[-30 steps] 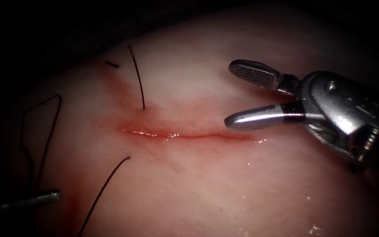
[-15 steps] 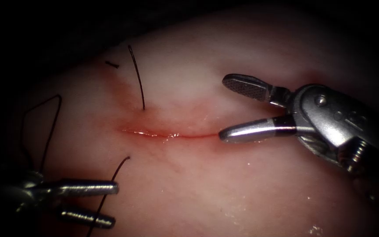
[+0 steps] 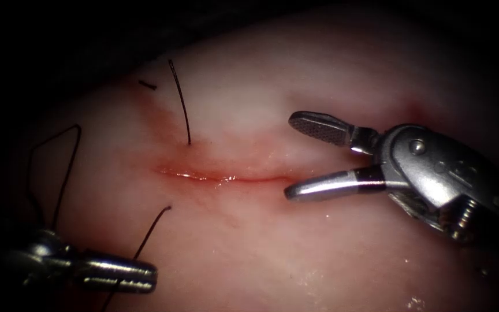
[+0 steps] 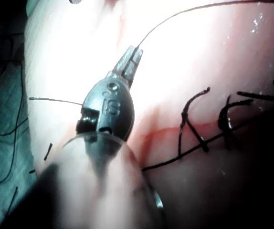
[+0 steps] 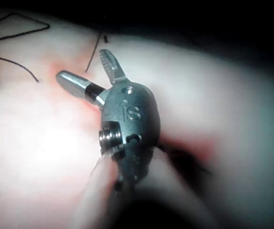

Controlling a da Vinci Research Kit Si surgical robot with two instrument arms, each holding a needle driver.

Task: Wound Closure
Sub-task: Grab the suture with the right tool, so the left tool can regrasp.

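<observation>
Endoscope view: pale, wet tissue [image 3: 319, 254] under both tools, with a thin level cut [image 3: 226, 177] across the middle.

At the cut's right end, right tool [image 3: 291, 157], large and silver. Jaws wide apart, holding nothing. One jaw above the cut line, the other with its tip just at the cut's right end; touching or hovering, cannot tell. Seen again in the right wrist view [image 5: 82, 64], jaws spread in a V over the tissue.

Below the cut and beyond its left end, left tool [image 3: 151, 274], lying level. Jaws together, clamped on the thread [image 3: 151, 231]. Thread rising from the jaws to a point in the tissue just below the cut's left end. In the left wrist view, same tool [image 4: 136, 51] pinching that strand at the jaw tips, thread [image 4: 184, 14] arcing away from there.

Above the cut's left end, a second dark strand [image 3: 181, 104] standing out of the tissue. Further left of the cut, a slack loop [image 3: 59, 173] of thread.

Left wrist view: two knotted stitches [image 4: 194, 129] across a red line beside the left tool.

Red fluid [image 3: 203, 164] staining the tissue along the cut.

Up and left of the cut, a tiny cut end [image 3: 147, 85].
</observation>
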